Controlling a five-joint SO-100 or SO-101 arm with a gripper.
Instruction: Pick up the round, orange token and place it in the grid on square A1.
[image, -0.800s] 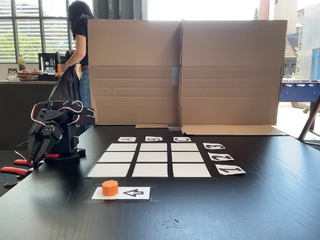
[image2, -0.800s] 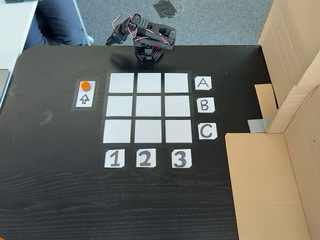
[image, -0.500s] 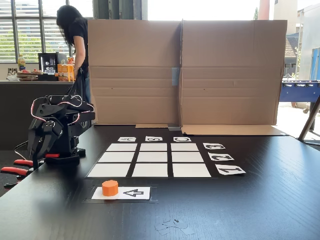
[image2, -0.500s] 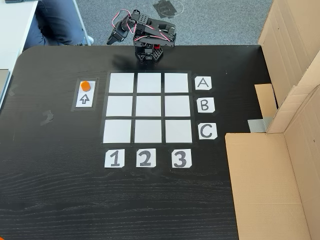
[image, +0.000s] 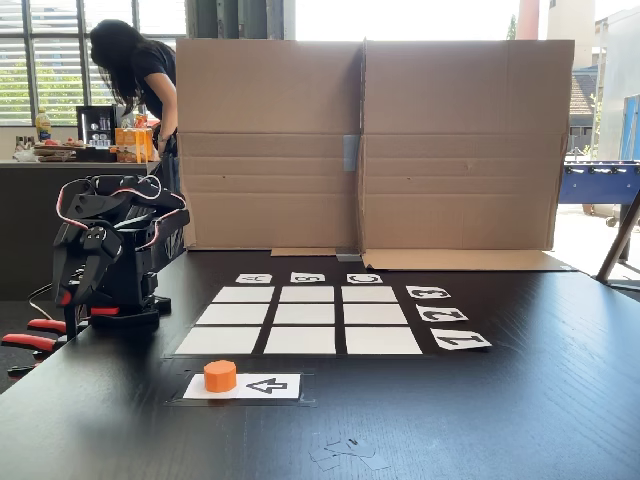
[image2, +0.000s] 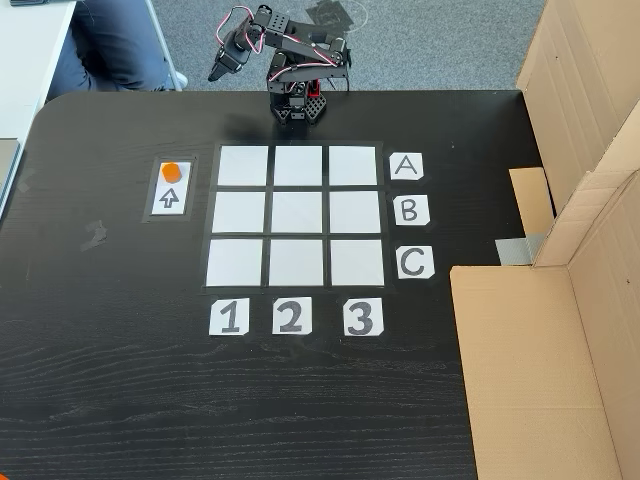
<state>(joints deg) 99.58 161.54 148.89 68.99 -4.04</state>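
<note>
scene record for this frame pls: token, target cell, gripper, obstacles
token: orange token on the white arrow card, left of the grid in the top-down fixed view
target: square A1, bare, top-left cell, nearest the card
gripper: gripper raised past the table's far edge, holding nothing; open or shut unclear
token grasped: no
grid cells: all nine bare
obstacles: cardboard wall beyond the grid, away from the token's path

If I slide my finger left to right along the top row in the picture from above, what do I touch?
Orange token on the arrow card → square A1 → middle cell → third cell → A card.
</note>
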